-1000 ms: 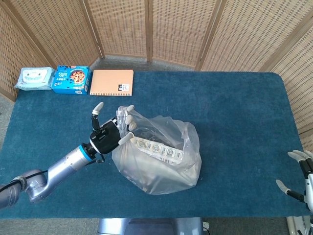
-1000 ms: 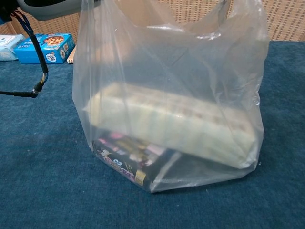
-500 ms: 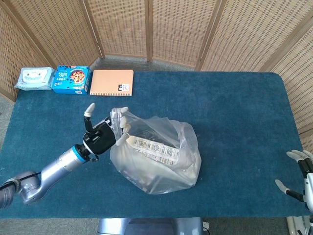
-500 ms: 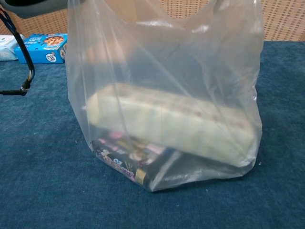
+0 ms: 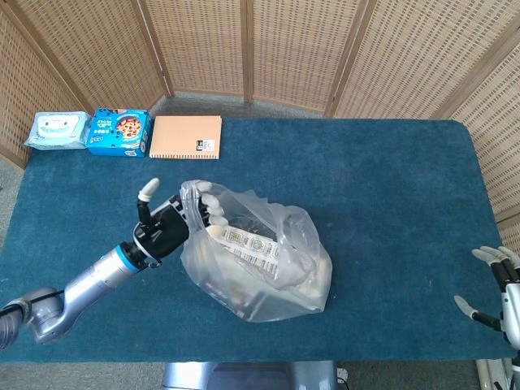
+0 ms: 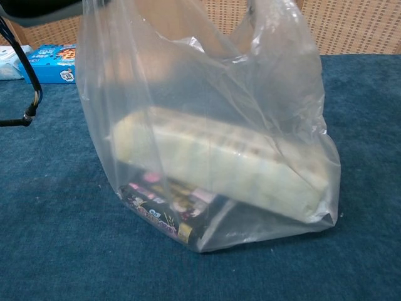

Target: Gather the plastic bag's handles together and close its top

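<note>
A clear plastic bag point(image 5: 260, 264) stands on the blue table point(image 5: 390, 195) with a pale long packet and a dark box inside. In the chest view the bag point(image 6: 207, 132) fills most of the frame. My left hand point(image 5: 175, 219) grips the bag's left handle at its upper left rim, fingers curled into the plastic, thumb up. The bag's right side has slumped inward toward the middle. My right hand point(image 5: 500, 292) hangs at the table's right front edge, fingers spread, holding nothing.
An orange notebook point(image 5: 186, 136), a blue cookie box point(image 5: 119, 132) and a pack of wipes point(image 5: 57, 130) lie along the far left edge. A black cable point(image 6: 28, 94) loops at the chest view's left. Wicker screens stand behind.
My left hand has drawn the handle leftward and slightly back. The bag's right upper edge has folded in toward the centre, narrowing the top. The right hand has barely shifted.
</note>
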`<state>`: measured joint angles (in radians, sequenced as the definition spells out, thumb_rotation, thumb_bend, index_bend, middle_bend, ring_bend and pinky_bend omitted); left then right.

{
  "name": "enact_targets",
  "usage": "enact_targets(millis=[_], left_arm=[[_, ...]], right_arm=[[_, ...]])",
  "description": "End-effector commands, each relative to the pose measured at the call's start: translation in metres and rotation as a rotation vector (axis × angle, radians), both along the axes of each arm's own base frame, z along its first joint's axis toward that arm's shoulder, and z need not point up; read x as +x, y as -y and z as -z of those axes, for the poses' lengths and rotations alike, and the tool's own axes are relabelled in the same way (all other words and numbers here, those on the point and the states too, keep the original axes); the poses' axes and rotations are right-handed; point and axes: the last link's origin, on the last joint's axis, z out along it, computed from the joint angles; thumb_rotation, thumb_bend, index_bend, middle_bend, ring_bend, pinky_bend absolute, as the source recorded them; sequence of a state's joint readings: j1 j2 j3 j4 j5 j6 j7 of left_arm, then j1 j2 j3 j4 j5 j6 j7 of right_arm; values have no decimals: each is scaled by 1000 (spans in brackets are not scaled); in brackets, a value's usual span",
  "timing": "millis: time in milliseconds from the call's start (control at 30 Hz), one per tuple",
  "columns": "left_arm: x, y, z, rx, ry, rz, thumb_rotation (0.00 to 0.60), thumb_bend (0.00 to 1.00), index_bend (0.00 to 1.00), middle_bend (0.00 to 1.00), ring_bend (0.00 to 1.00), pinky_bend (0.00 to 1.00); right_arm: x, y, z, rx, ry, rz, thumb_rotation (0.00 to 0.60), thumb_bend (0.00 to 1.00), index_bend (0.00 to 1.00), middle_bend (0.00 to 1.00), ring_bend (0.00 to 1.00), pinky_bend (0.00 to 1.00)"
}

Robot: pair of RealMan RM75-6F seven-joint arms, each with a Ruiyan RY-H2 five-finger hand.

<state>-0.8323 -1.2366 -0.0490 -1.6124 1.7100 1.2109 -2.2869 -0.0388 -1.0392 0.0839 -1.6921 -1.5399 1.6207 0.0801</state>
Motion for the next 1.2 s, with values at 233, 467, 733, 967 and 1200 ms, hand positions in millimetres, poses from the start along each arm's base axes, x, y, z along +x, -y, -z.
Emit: enact_targets(millis=[233,467,733,967,1200], left_arm=[[5,-5,25,-32,-134,-12,0,280,179,329,293,286],[20,-20,32,-60,-122,-38,0,279,175,323,288,286],[24,-32,11,92,-224,33,0,300,176,323,278,263],[16,-17,-1,206,-305,71,0,326,176,323,275,258],[13,-8,-25,266,-281,71,0,325,176,323,275,258]], right_arm=[[-1,-1,-1,-5,0,1,546,188,234,233,165,156],[0,-1,-2,-7,0,0,540,188,234,233,165,156],[-4,3,-7,-26,-8,-9,544,187,205,233,165,155],[-4,17,-4,-18,-6,-47,543,184,189,231,165,155],[7,56,12,3,83,-171,542,132,188,230,164,155]])
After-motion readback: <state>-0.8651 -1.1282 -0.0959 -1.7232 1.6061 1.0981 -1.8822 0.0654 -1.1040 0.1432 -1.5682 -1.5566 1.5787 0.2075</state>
